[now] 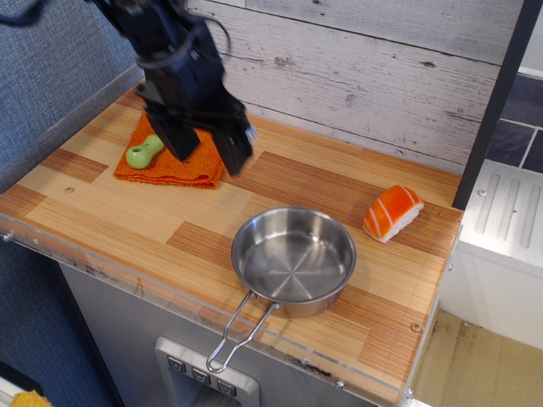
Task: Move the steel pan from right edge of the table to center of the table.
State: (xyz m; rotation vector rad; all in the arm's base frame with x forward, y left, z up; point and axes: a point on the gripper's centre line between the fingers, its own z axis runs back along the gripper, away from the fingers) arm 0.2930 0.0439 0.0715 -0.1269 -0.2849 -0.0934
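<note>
Observation.image view, single overhead angle. Gripper (208,148) hanging above table (102,203) around 10 o'clock, jaws spread apart, holding nothing, well apart from steel pan (293,258). Steel pan sitting at about 5 o'clock on the planks, near front edge, wire-loop handle (240,331) sticking out past the acrylic lip toward 7 o'clock.

Risks, judged from this layout:
- Handle overhanging the edge; a downward bump on it likely tips the pan up or off the front.
- Thin shiny rim, easy to slip out of a shallow pinch; off-centre grab probably spins the pan rather than lifting it.
- Dragging instead of lifting could push the pan toward the front lip.
- Loop handle folds, so grabbing it gives poor control.

Other things around:
- Orange cloth (191,161) at 10 o'clock, partly hidden under the gripper.
- Green-handled spatula (143,152) on the cloth, blade hidden.
- Salmon sushi toy (392,213) at 3 o'clock, near the pan but apart.

Centre planks bare, nothing blocking the short path from pan to middle; sushi only matters on a wide swing.
</note>
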